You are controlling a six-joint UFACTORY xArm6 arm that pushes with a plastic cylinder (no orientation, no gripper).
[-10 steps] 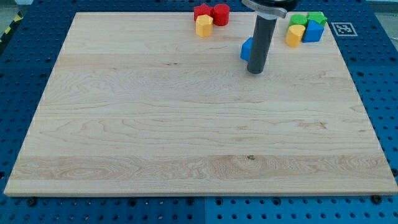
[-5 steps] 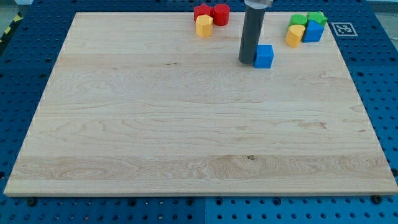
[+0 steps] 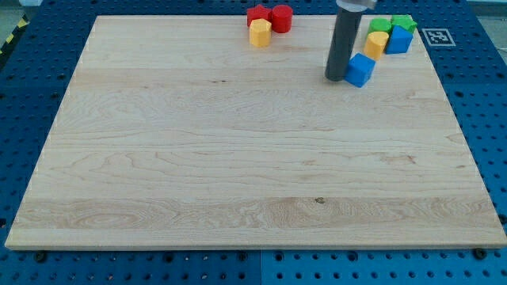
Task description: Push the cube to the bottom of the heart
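— Where do we have my tip [image 3: 336, 78] right now?

— We have it on the wooden board [image 3: 238, 174], far side, right of centre, pressed against the left face of the blue cube [image 3: 361, 70]. We carry no gripper, only the dark rod, so nothing is clasped; the cube simply sits against my tip.

— And the cube against the heart?

— The cube lies turned a little, just nearer than the yellow heart [image 3: 376, 44] and slightly to its left, close but seemingly not touching. Behind the heart we see a green block [image 3: 381, 26], a green star [image 3: 404, 23] and another blue block [image 3: 398, 40].

— Anything further left?

— A yellow block [image 3: 260, 32] with two red blocks [image 3: 270, 16] behind it, at the far edge.
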